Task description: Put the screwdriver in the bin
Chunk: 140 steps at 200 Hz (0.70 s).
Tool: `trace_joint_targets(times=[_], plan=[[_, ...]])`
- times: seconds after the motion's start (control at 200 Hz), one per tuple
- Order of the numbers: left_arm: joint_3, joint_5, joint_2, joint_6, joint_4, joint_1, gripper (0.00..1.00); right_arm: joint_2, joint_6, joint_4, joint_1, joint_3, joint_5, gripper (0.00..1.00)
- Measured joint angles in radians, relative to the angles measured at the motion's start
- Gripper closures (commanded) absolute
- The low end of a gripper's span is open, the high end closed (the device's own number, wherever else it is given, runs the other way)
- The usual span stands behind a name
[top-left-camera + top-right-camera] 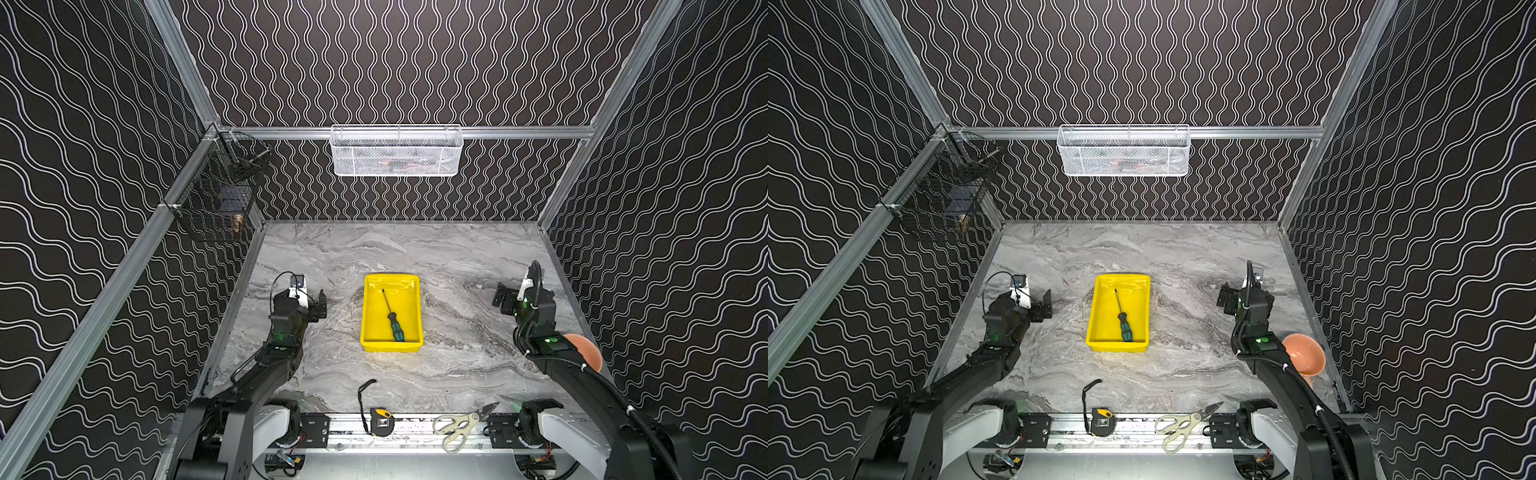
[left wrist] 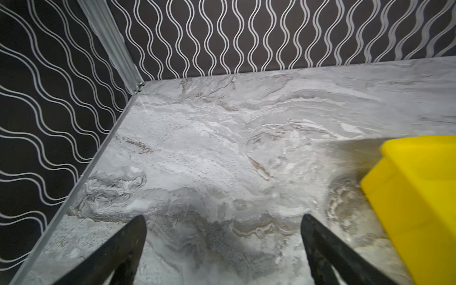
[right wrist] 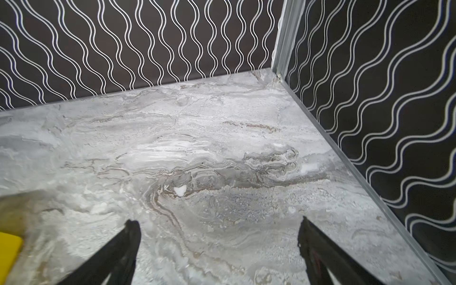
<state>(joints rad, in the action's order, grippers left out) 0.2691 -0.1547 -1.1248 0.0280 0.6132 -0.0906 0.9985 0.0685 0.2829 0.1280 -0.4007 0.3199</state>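
Screwdriver [image 1: 392,319] first, since everything turns on it: it is already inside the bin [image 1: 364,311], and neither arm has hold of it.

The marble-patterned worktop [image 1: 457,257] is wide. The yellow bin sits near its middle, long sides running from the arms' bases toward the back wall, with one arm hanging on either side.

The left fingers [image 1: 322,300] are the nearer pair, close to the bin's left wall but apart from it. In the left wrist view they stand spread wide with only bare worktop between them, and the bin's side fills one edge of the picture.

The right fingers [image 1: 501,293] are well apart from the bin's right wall. They too are spread wide and empty in the right wrist view, where only a yellow corner shows.

In both top views the screwdriver lies flat on the bin floor. Its long axis runs nearly along the bin's length but slants: thin tip toward the far-left corner, teal-and-black handle toward the near wall, right of centre. Whether its butt touches that wall I cannot tell.

I judge the task as good as done. Whatever comes next needs no grasp, only that both arms keep off the bin.
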Motion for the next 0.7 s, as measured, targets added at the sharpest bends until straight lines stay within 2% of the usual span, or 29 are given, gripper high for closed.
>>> trace_joint_targets(times=[0.135,0.435,0.701], plan=[[-0.022,-0.019,-0.119,0.003,0.143,0.000,0.01,0.071,-0.042,0.219,-0.036,0.100,-0.026,0.01],[-0.066,-0.027,-0.352,0.003,0.444,0.001,0.01,0.273,-0.084,0.611,-0.113,0.210,-0.116,0.01],[-0.032,-0.026,-0.499,0.004,0.568,0.006,0.01,0.354,-0.083,0.770,-0.149,0.210,-0.198,0.01]])
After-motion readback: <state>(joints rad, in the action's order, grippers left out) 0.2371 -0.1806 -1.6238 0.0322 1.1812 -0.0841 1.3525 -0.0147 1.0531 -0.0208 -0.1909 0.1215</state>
